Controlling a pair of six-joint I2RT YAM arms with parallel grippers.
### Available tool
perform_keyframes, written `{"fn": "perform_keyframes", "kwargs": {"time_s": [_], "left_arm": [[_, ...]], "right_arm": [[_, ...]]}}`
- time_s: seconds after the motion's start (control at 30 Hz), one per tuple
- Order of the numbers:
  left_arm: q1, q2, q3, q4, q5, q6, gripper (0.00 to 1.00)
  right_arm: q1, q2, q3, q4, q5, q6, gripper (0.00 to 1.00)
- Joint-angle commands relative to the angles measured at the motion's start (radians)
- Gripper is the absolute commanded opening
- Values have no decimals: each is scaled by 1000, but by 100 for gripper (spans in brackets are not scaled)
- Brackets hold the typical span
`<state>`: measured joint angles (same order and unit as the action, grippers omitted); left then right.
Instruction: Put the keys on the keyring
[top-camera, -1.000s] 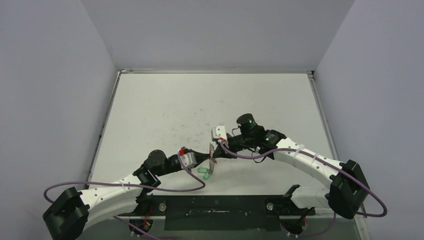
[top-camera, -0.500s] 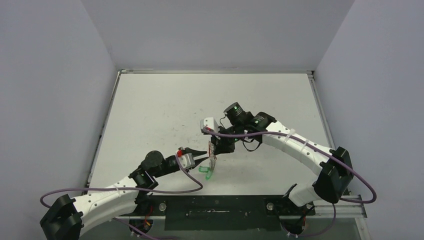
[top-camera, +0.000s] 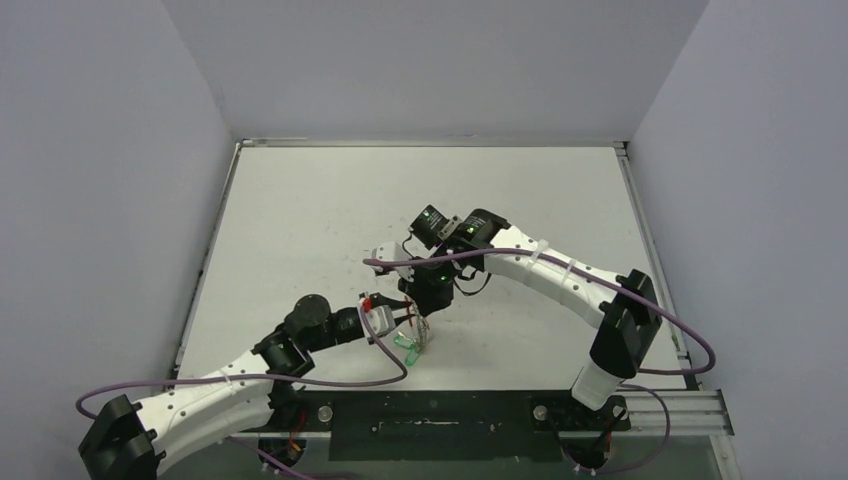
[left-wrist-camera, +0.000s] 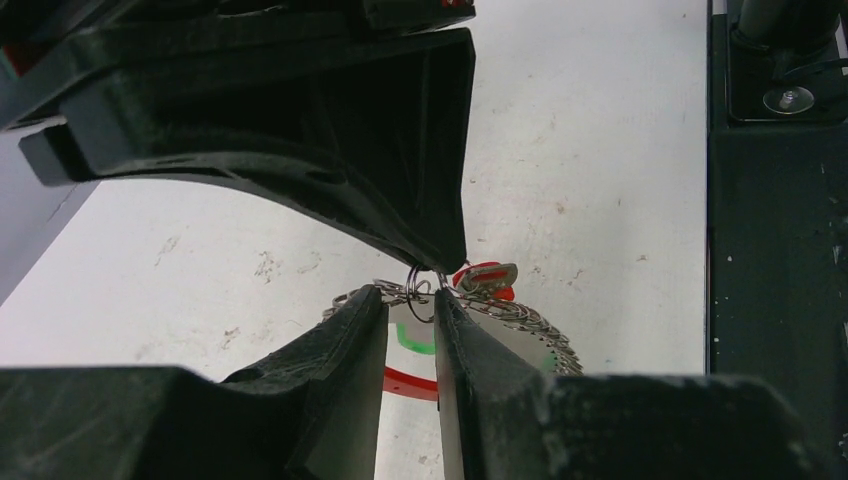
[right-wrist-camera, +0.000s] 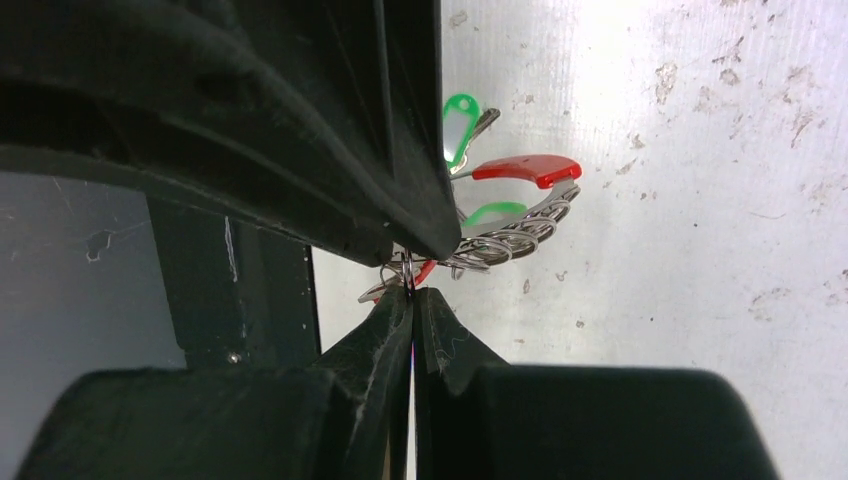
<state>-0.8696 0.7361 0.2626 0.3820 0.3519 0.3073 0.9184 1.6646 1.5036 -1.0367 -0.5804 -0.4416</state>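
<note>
Two arms meet low over the white table (top-camera: 330, 220) in the top view: the left gripper (top-camera: 404, 322) reaches in from the left and the right gripper (top-camera: 424, 310) points down from behind, tips almost touching. Right below the tips sits the keyring (top-camera: 421, 334), near the table's front edge, with green tags hanging beside it above the table. Jaw gaps are too small to read from here. Left wrist view: the left fingers (left-wrist-camera: 340, 335) stand a narrow slit apart with table light showing through. A small wire loop (left-wrist-camera: 420, 292) sits right at their tips; cannot tell if it is clamped or just lying in the slit. The right gripper's black finger comes in from above, its tip touching the same loop. Just right of that tip is the red-tagged key (left-wrist-camera: 485, 277), the fringe of silvery loops (left-wrist-camera: 525, 322) fans out past it, and the red arc (left-wrist-camera: 409, 383) and a bit of green show through the slit. Right wrist view: the right fingers (right-wrist-camera: 365, 350) are pressed together with only a hairline between, the thin loop pinched at the tips. Cannot tell whether it belongs to a key or the fringe. Beyond lie the arc, bunched loops and green tags, with the left gripper's finger overhead.
</note>
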Motion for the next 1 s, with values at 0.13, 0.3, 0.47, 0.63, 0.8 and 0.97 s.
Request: {"fn": "perform_keyframes", "kwargs": {"time_s": [0.13, 0.3, 0.47, 0.63, 0.8, 0.97], "left_arm": [[-2, 40, 70, -19, 56, 24, 20], [-2, 63, 82, -43, 75, 33, 11], [-2, 82, 86, -26, 75, 33, 10], [-2, 106, 92, 6, 88, 26, 11], [-2, 124, 96, 33, 108, 14, 12], [-2, 125, 81, 72, 103, 0, 17]], "right_arm": [[17, 25, 82, -48, 37, 56, 0], [25, 30, 84, -44, 39, 58, 0], [30, 30, 87, -42, 40, 57, 0], [34, 30, 86, -40, 42, 54, 0], [36, 32, 86, -36, 42, 52, 0], [36, 31, 80, -36, 42, 50, 0]]}}
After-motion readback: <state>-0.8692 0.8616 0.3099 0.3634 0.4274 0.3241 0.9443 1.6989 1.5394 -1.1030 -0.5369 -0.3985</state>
